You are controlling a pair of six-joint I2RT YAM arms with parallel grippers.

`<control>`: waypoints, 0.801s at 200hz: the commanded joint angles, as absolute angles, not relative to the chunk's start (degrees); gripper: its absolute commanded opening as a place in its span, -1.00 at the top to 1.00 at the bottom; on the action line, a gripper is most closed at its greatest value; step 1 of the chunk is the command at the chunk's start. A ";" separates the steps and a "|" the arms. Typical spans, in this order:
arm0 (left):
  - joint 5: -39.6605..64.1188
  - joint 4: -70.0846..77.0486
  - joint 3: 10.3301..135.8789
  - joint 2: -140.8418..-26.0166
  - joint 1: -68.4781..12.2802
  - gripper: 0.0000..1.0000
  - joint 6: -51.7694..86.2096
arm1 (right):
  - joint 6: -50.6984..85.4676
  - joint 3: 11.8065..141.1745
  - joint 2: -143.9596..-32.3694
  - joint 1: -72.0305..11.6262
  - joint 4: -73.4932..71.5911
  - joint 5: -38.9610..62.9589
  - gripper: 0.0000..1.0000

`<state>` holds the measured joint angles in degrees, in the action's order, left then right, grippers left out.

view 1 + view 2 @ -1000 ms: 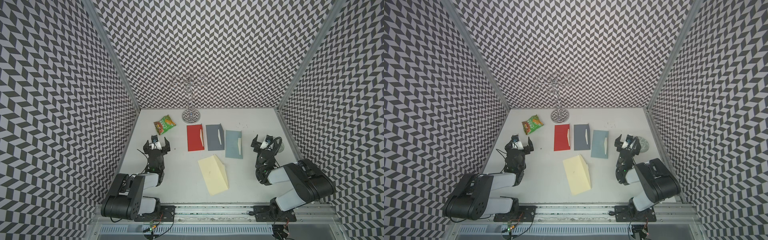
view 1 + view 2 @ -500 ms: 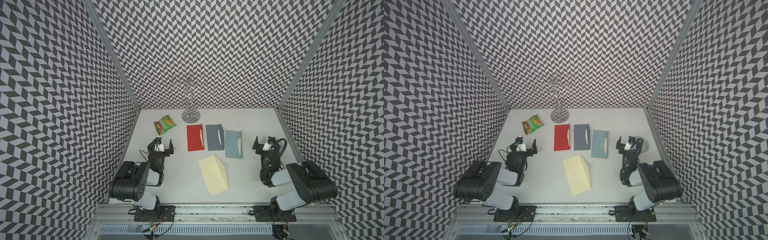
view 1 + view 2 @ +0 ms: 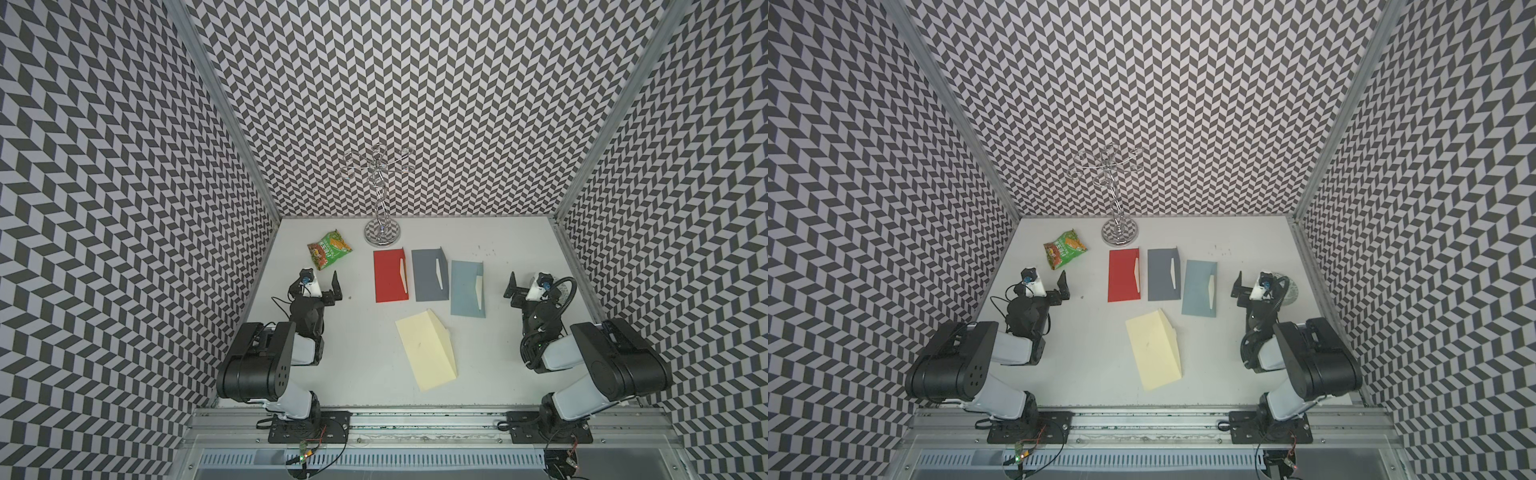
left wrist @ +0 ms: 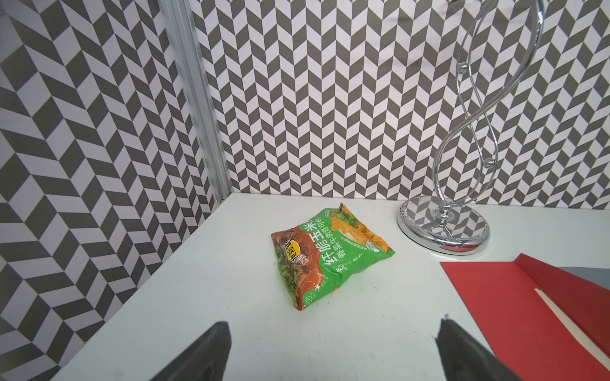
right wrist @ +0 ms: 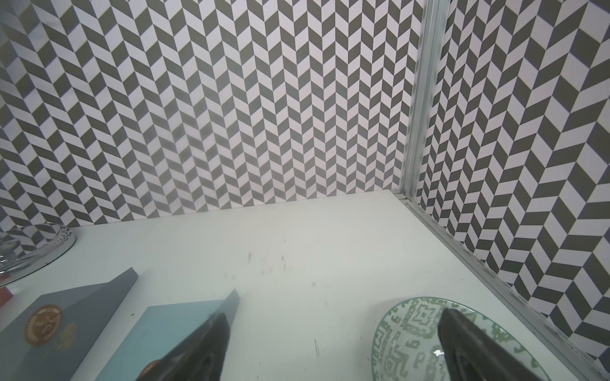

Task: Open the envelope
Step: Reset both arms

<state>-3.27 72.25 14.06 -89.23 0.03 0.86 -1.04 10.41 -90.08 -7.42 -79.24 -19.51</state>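
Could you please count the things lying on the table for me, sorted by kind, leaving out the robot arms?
Envelopes: 4 (red, grey, blue, cream)
Snack packet: 1
Metal stand: 1
Patterned dish: 1
Total: 7

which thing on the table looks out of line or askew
The pale yellow paper envelope lies tilted, apart from the side-by-side row: red paper envelope, dark grey paper envelope, light blue paper envelope.
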 commanded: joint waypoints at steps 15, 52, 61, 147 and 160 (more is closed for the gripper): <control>-2.57 72.47 14.24 -88.95 0.00 -1.00 1.14 | -0.62 10.71 -90.53 -7.31 -82.36 -20.57 -1.00; 4.48 71.33 14.83 -89.06 0.09 -1.00 -1.49 | -0.69 10.67 -90.48 -7.38 -82.44 -20.56 -1.00; 3.52 71.67 14.94 -89.33 0.17 -1.00 -1.05 | -0.70 10.71 -90.53 -7.33 -82.37 -20.57 -1.00; 2.11 70.75 15.38 -89.30 0.18 -1.00 -0.53 | -0.64 10.75 -90.53 -7.35 -82.27 -20.51 -1.00; 2.09 70.75 15.38 -89.29 0.16 -1.00 -0.53 | -0.68 10.73 -90.63 -7.36 -82.32 -20.51 -1.00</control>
